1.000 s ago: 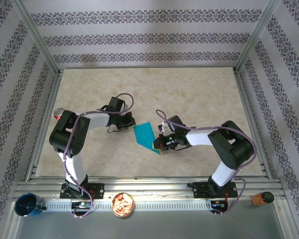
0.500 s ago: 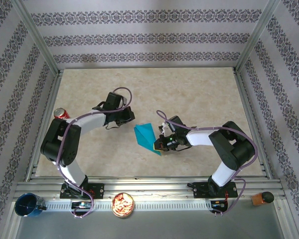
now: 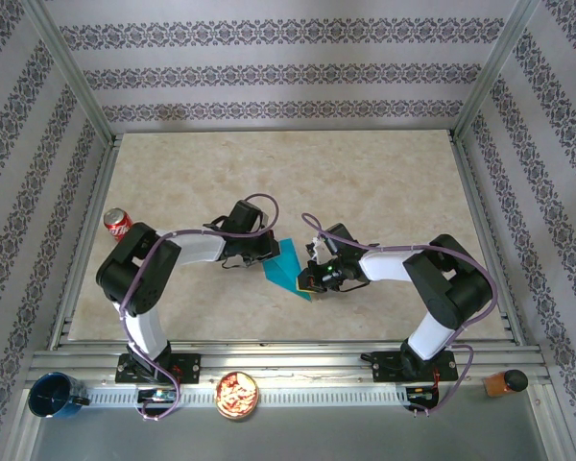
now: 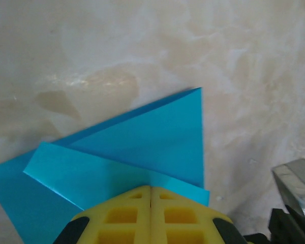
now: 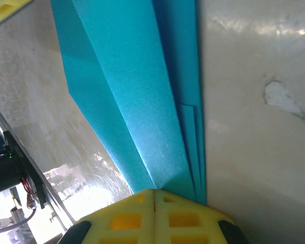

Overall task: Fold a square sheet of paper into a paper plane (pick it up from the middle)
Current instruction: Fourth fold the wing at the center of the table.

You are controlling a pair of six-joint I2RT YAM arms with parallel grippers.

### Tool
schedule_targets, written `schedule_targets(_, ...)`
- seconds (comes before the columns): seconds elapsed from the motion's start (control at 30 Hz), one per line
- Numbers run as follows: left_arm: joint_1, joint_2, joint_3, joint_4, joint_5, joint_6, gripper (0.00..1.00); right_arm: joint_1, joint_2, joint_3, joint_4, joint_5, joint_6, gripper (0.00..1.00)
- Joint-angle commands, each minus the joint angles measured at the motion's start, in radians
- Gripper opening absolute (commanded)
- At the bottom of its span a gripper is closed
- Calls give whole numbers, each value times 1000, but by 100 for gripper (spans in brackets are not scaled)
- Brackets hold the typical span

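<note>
Both pairs of jaws are sitting fully closed, gripping nothing. The paper plane (image 3: pixel 290 269) is lying well right of the red can (image 3: pixel 117 222). The left gripper (image 4: pixel 150 190) is pressing its can-side edge, and the right gripper (image 5: pixel 154 192) is pinning the farther tip. The left should be sliding flat along the crease with even pressure.

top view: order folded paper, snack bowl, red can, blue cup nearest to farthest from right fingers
1. folded paper, at the right fingers, table centre
2. snack bowl, near rail
3. red can, left edge
4. blue cup, near-left corner

Red can (image 3: pixel 118 222), blue cup (image 3: pixel 50 395), snack bowl (image 3: pixel 237 395)
</note>
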Motion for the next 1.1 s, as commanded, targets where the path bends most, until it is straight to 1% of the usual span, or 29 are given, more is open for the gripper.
schedule_targets(0.0, 0, 21, -25, 32, -13, -12, 4, -7, -24, 3, -117, 43, -1, 1)
schedule_targets(0.13, 3, 21, -58, 28, -24, -5, 4, 15, -86, 46, -113, 66, 17, 3)
schedule_targets(0.23, 7, 22, -76, 43, -17, -8, 4, 43, -84, 86, -99, 104, 44, 4)
schedule_targets(0.37, 10, 27, -77, 56, -4, -11, 4, 69, 1, 158, -91, 112, 57, 6)
schedule_targets(0.5, 10, 32, -70, 48, -1, -4, 4, 71, 78, 204, -70, 110, 61, 6)
schedule_targets(0.6, 10, 32, -71, 43, -2, -2, 4, 71, 127, 224, -102, 102, 43, 6)
schedule_targets(0.67, 11, 30, -73, 44, -8, -4, 4, 66, 132, 188, -93, 111, 45, 6)
schedule_targets(0.8, 17, 26, -80, 38, -17, -3, 1, 63, 122, 81, -28, 75, 65, 7)
schedule_targets(0.93, 23, 28, -82, 24, -22, 2, 0, 62, 72, 9, 23, 53, 82, 7)
schedule_targets(1.07, 26, 27, -86, 14, -31, 5, 0, 55, 28, -44, 34, 46, 82, 9)
